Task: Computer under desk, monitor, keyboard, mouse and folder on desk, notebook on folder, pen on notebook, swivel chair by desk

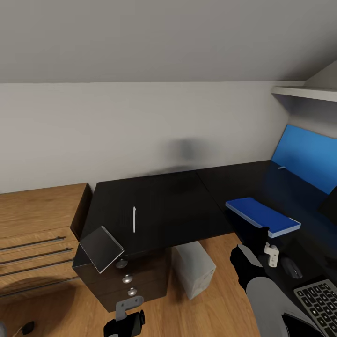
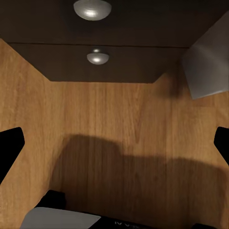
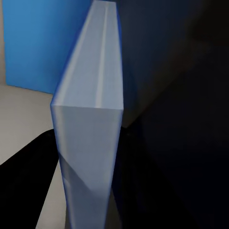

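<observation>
Desk (image 1: pixel 168 206): black L-shaped top running along the white wall and turning down the right side, with a drawer pedestal at its left end.
Chest (image 1: pixel 32 224): light wood with bar handles, just left of the desk.
Blue panel (image 1: pixel 306 154): on the wall behind the desk's right wing.
Computer (image 1: pixel 194 269): pale tower upright on the wood floor, tucked under the desk beside the pedestal.
Folder (image 1: pixel 262 216): bright blue, flat on the right wing, its near end at the desk's inner edge; the right wrist view looks along its pale page edge (image 3: pixel 90 119).
Keyboard (image 1: pixel 320 299): black keys, on the right wing nearest the camera, partly cut off by the frame.
Notebook (image 1: pixel 101 248): dark grey, tilted, at the desk's front left corner and overhanging it above the knobs (image 1: pixel 127 278).
Right gripper (image 1: pixel 262 241): at the folder's near end, black fingers either side of the page edge and touching it, so it's clamped on the folder.
Left gripper (image 1: pixel 124 323): low in front of the pedestal; fingertips sit at opposite edges of the left wrist view, spread wide, nothing between them.
Pen (image 1: pixel 134 219): thin, white, lying on the left wing, apart from the notebook.
Mouse (image 1: pixel 291 267): small and dark, between folder and keyboard.
</observation>
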Available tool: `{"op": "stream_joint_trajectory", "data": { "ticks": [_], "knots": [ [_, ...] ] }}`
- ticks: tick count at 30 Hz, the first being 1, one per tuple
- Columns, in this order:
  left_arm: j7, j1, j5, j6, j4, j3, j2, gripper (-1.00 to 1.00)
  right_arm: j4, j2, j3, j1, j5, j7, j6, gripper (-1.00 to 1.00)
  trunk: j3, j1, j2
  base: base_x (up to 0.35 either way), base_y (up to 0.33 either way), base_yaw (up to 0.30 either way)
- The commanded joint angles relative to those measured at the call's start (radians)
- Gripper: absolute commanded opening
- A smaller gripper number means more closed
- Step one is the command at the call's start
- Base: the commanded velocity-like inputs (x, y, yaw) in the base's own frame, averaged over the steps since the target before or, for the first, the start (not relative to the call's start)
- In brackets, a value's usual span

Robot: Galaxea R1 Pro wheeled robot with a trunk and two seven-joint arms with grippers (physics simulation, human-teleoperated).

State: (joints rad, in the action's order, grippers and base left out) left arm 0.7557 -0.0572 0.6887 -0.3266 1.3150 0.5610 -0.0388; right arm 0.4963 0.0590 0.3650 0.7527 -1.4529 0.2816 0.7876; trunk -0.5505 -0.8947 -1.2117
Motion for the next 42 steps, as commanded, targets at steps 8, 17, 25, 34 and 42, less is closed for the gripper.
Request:
{"op": "stream_joint_trajectory", "data": {
  "ticks": [8,17,25,34,42],
  "knots": [
    [0.007,-0.001,0.005,-0.003,0.001,0.003,-0.001,1.0,-0.019,0.001,0.008,0.0,-0.057,0.01,-0.008,-1.0,-0.001,0.0,-0.001,0.0,0.0,0.0],
    [0.007,-0.001,0.006,-0.003,0.0,0.003,-0.001,1.0,-0.019,0.001,0.008,0.0,-0.057,0.01,-0.008,-1.0,-0.001,0.0,-0.001,0.0,0.0,0.0],
    [0.006,-0.001,0.004,-0.002,-0.029,0.003,0.0,1.0,-0.018,0.001,0.008,0.0,-0.057,0.01,-0.008,-1.0,-0.001,0.0,-0.001,0.0,0.0,0.0],
    [0.005,-0.001,0.002,-0.002,-0.034,0.003,0.0,1.0,-0.018,0.001,0.008,0.0,-0.057,0.01,-0.008,-1.0,-0.001,0.0,-0.001,0.0,0.0,0.0],
    [0.007,-0.001,0.002,-0.002,-0.034,0.003,0.0,1.0,-0.017,0.001,0.008,0.0,-0.057,0.01,-0.008,1.0,-0.001,0.0,-0.001,0.0,0.0,0.0]
  ]
}}
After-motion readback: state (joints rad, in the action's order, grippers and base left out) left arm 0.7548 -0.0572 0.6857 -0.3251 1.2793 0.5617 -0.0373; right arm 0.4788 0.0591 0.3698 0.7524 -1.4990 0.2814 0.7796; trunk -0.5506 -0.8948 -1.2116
